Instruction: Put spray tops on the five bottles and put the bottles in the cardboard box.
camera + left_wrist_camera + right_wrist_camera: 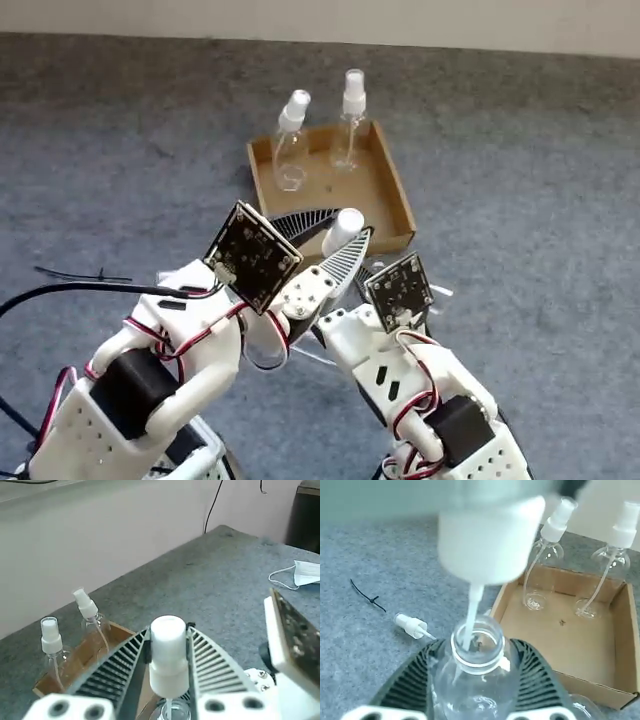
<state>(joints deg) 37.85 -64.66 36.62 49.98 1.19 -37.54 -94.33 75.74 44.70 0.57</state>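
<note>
Grey carpet point(520, 150), two bottles point(290, 150) point(348, 130) in box point(372, 190)

Glossy clear-plastic bottle point(473, 692), matt cardboard box point(555, 640), rough felt tabletop point(380, 560).

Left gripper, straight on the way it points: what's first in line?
Likely the box: its near wall sits just past the left gripper shut on the spray top. Height unclear; it might pass over.
</note>
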